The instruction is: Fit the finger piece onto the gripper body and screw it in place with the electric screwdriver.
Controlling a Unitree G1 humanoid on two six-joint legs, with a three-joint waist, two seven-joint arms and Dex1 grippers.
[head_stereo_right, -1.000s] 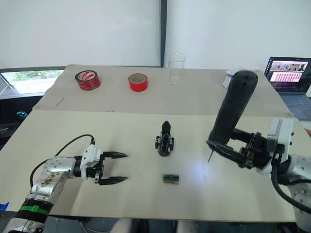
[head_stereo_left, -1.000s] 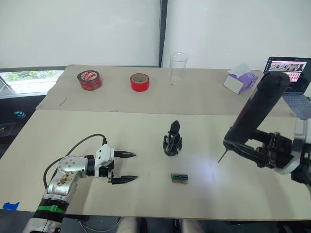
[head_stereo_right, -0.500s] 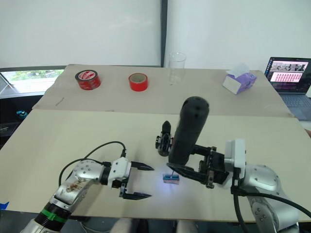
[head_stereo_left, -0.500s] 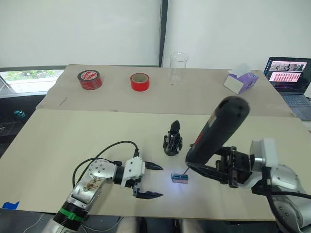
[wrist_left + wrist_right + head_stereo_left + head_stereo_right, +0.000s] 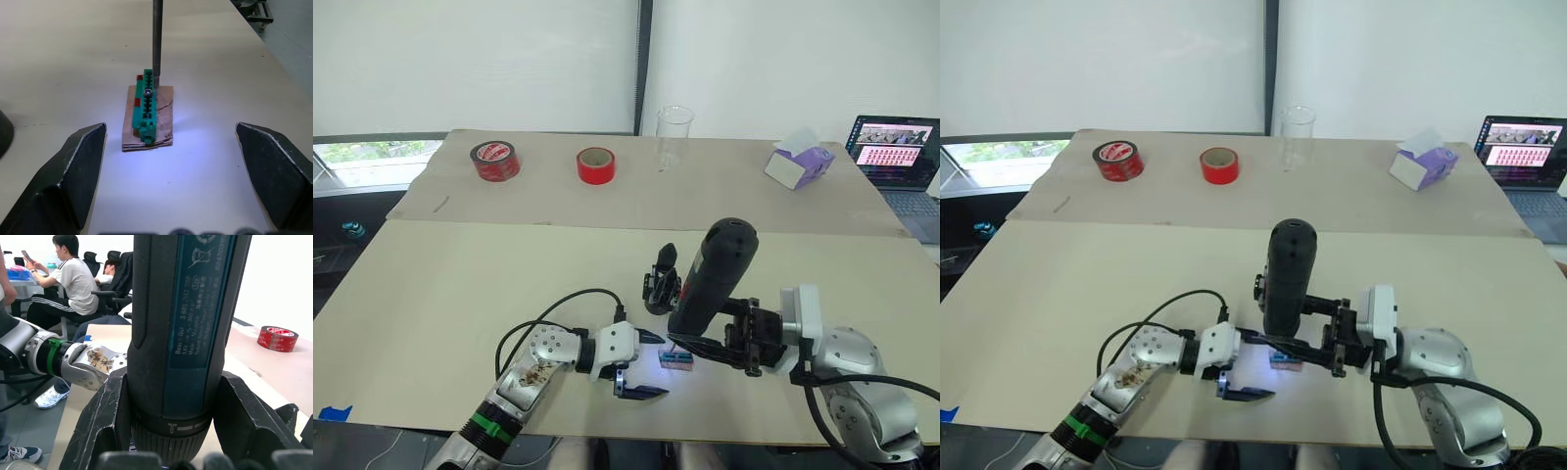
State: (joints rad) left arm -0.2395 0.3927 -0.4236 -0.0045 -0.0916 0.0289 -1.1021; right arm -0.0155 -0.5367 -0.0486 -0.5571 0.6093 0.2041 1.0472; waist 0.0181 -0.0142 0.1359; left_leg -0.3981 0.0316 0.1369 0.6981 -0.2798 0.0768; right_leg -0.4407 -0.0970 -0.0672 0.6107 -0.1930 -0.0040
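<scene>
Left wrist view shows the two black fingers of the left claw spread wide apart, released, with a small green terminal block on a brown base lying on the worktop between them, touching neither. A thin metal bit comes straight down onto the far end of this block, and a bluish light falls on the worktop around it. In the left eye view, the same block lies near the front edge of the worktop, around the middle, just beside the tips of the left claw. The right claw is clenched around the lower part of the electric screwdriver, which stands almost upright, a little tilted, with its rounded end up and its tip down at the block. The right wrist view shows the fingers pressing on both sides of the screwdriver barrel. The gripper body stands on the worktop just behind the screwdriver, toward the centre, its pointed finger up; the screwdriver hides part of it. Near the back edge lie two red tape rolls, a clear plastic cup and a purple tissue box. A laptop is open at the back right corner.
</scene>
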